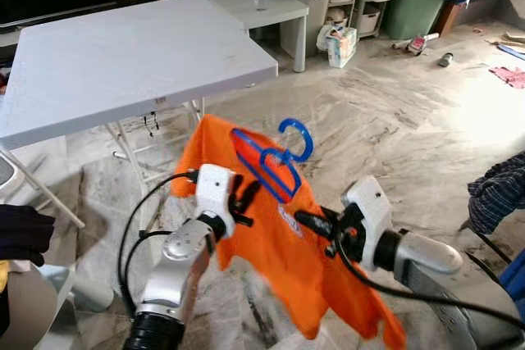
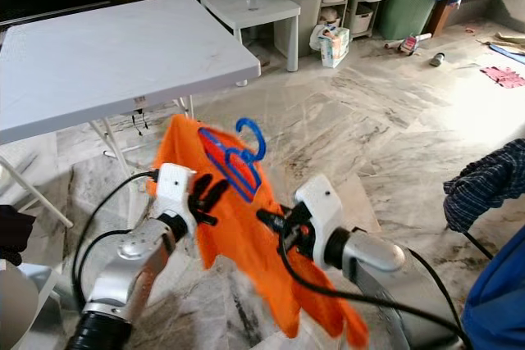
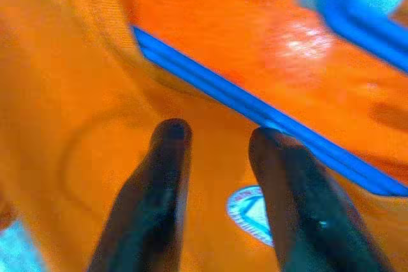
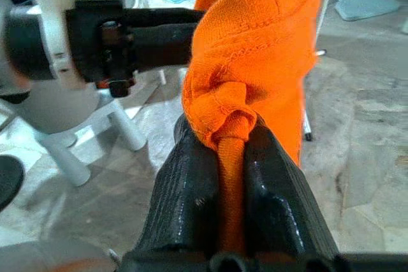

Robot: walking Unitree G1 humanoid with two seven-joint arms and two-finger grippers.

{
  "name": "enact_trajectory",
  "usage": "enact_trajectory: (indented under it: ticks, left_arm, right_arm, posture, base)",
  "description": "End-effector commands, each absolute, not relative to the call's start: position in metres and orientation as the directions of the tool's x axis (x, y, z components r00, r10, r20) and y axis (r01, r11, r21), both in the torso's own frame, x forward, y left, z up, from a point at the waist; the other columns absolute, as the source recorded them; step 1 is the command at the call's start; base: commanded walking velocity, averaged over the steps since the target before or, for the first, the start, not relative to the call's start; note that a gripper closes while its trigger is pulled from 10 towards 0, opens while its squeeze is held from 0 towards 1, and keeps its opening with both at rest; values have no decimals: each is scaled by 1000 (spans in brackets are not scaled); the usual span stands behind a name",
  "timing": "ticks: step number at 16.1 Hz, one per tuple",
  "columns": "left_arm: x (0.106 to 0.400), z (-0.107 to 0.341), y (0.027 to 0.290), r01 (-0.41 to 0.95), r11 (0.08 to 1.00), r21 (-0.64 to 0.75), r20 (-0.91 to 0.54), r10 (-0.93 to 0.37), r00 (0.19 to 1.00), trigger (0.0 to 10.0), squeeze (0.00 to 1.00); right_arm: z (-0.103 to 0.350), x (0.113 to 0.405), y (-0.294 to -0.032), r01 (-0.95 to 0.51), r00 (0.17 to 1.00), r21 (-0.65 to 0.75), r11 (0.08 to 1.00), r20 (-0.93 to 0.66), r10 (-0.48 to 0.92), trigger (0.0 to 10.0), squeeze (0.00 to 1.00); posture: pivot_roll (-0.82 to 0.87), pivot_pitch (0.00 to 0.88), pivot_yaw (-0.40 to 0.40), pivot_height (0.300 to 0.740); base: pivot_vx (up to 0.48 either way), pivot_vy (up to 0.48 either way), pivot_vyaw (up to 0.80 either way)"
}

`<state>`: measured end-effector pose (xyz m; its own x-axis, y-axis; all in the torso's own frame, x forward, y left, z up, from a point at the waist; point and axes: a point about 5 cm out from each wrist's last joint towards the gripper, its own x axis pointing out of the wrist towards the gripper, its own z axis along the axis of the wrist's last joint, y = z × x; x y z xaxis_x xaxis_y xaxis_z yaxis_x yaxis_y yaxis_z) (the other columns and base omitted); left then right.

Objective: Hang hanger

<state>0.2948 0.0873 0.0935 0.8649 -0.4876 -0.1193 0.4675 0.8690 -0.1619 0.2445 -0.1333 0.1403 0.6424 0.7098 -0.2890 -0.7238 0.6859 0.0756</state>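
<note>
A: Head view? 
B: Marble floor (image 1: 394, 112), white tabletop (image 1: 123, 63) behind. Blue hanger (image 1: 275, 161) inside an orange shirt (image 1: 271, 252), held up by the right claw.

A: Left wrist? 
B: Left claw (image 3: 213, 141) parted, hanger bar just beyond.

A: Right wrist? 
B: Right claw (image 4: 233, 135) pinching bunched shirt.

White folding table (image 1: 123, 63) on sunlit marble floor (image 1: 394, 120).
</note>
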Motion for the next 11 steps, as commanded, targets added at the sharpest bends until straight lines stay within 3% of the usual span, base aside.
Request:
enact_trajectory:
  ticks: [1,4,11]
  left_arm:
    - [294,101,85,486,854,-183,-82,-506,858,10000,1000]
    - [293,109,80,497,832,-247,-20,-517,855,10000,1000]
    - [301,118,84,452,849,-274,30,-462,886,10000,1000]
  right_arm:
    - [151,252,-132,-711,673,55,701,-232,702,10000,0]
    - [155,266,-127,-655,724,103,749,-199,661,10000,0]
    - [177,256,-112,-705,647,318,634,-79,758,10000,0]
  posture:
    - [-138,13,22,740]
    - [-134,11,21,740]
    - [-141,10,17,740]
  base:
    - [0,0,0]
    - [0,0,0]
    - [0,0,0]
